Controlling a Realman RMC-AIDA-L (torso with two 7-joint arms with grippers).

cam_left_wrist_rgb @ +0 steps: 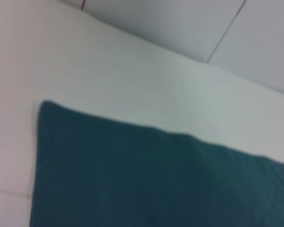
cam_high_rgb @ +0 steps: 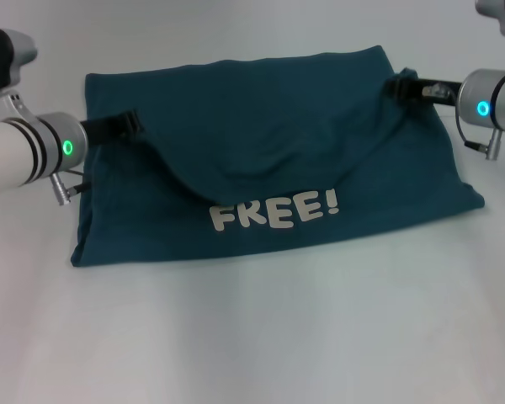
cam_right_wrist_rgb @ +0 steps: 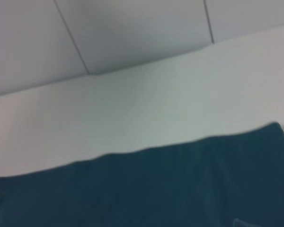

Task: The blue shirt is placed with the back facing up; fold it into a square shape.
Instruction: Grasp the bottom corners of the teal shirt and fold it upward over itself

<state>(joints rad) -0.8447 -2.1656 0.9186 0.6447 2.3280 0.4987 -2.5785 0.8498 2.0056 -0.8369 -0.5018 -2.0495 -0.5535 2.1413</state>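
Note:
The blue shirt (cam_high_rgb: 269, 143) lies on the white table, its far part folded forward over the near part. The folded flap sags in a curve between two held corners, just above the white "FREE!" lettering (cam_high_rgb: 274, 209). My left gripper (cam_high_rgb: 128, 124) is at the flap's left corner, shut on the cloth. At the flap's right corner my right gripper (cam_high_rgb: 401, 87) pinches the cloth in the same way. Both wrist views show only plain blue shirt (cam_left_wrist_rgb: 156, 179) (cam_right_wrist_rgb: 156, 189) with its straight edge against the table; no fingers appear there.
The white table (cam_high_rgb: 252, 337) stretches in front of the shirt and on both sides. Behind the table's far edge, grey wall panels (cam_right_wrist_rgb: 132, 33) with dark seams stand in the wrist views.

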